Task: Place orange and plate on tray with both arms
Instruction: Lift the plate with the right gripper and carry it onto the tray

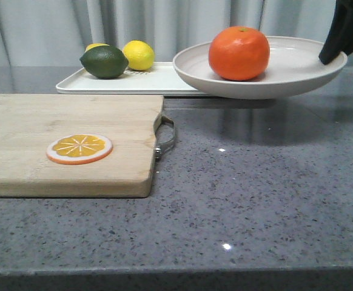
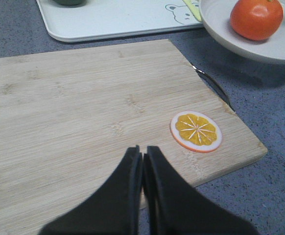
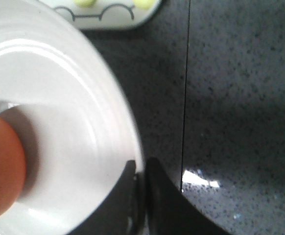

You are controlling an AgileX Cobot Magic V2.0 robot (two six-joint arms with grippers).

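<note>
The orange (image 1: 239, 53) sits in the off-white plate (image 1: 285, 76), which is held above the counter with its left rim over the right end of the white tray (image 1: 146, 82). My right gripper (image 1: 336, 48) is shut on the plate's right rim; in the right wrist view the rim (image 3: 132, 147) runs between its fingers (image 3: 141, 169), with the orange (image 3: 3, 166) at the frame's edge. My left gripper (image 2: 142, 152) is shut and empty over the wooden cutting board (image 2: 83, 112). The tray's bear drawing (image 2: 180, 11) shows in the left wrist view, with the orange (image 2: 256, 18) and plate (image 2: 279, 46).
A lime (image 1: 104, 62) and two lemons (image 1: 139, 55) lie on the tray's left part. The cutting board (image 1: 67, 145) with a flat orange slice (image 1: 79, 148) and a metal handle (image 1: 166, 138) lies front left on the grey speckled counter (image 1: 255, 182).
</note>
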